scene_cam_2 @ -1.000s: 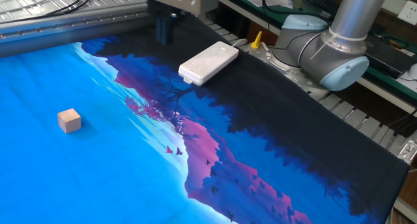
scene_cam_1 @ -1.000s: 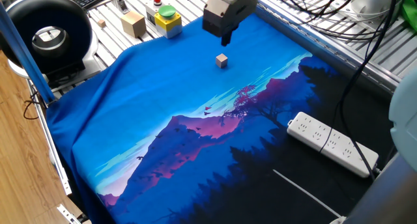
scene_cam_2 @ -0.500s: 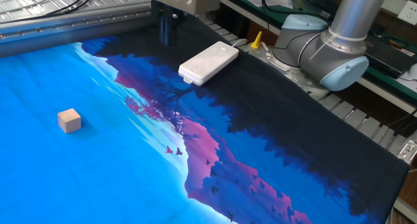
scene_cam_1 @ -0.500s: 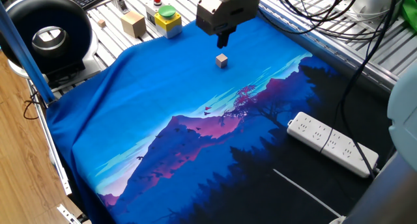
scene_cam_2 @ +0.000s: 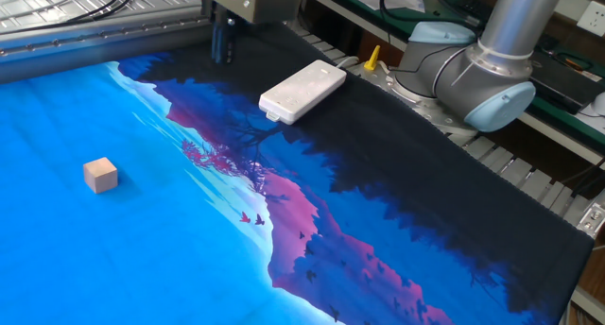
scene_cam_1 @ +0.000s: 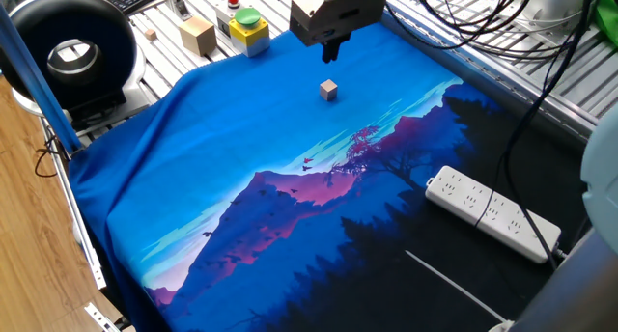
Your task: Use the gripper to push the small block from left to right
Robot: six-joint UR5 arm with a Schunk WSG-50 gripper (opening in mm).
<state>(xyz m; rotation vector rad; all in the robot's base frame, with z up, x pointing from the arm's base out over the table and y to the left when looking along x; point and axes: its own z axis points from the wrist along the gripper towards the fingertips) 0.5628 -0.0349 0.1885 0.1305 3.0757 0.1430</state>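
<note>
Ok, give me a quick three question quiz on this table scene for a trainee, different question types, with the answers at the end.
1. True or false: the gripper touches the small block.
2. Which lies on the dark part of the mat? A) white power strip B) yellow box with the green button C) larger wooden block
3. Fill in: the small block rests on the ___ part of the mat.

Key: 1 false; 2 A; 3 blue.

Table [scene_cam_1: 541, 91]; mat [scene_cam_1: 241, 158]; small block [scene_cam_1: 329, 90]; power strip [scene_cam_1: 492, 212].
</note>
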